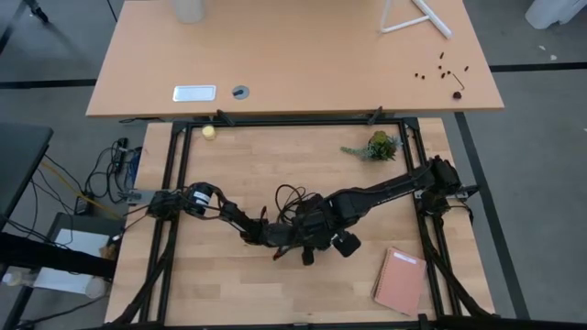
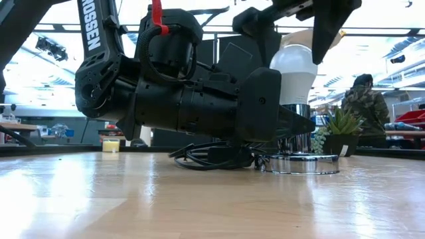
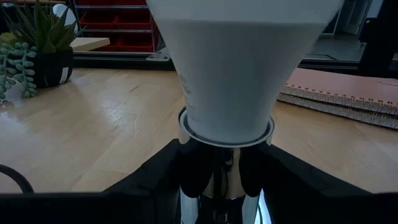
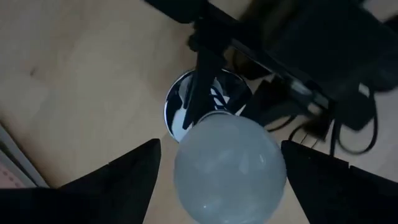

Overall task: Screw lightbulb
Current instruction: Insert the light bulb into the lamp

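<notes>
Lightbulb stands upright in the chrome socket on the wooden table, mid-table. Left hand clamps the socket's silvery neck just below the bulb's collar. Right hand hovers above, fingers spread either side of the frosted dome, not touching. Glass looks light, smooth and fragile; grip gently around its widest part. Beyond sit a potted succulent and a notebook.

A matt, frosted white shell is shown on the lightbulb, smooth all over. The socket base beneath it is seen as polished chrome metal, mirror-bright. The bench is presented as pale wood with a light sheen and fine grain. The left hand is cased in matt black plastic. A notebook near the bench's right front corner is covered in dull paper.
</notes>
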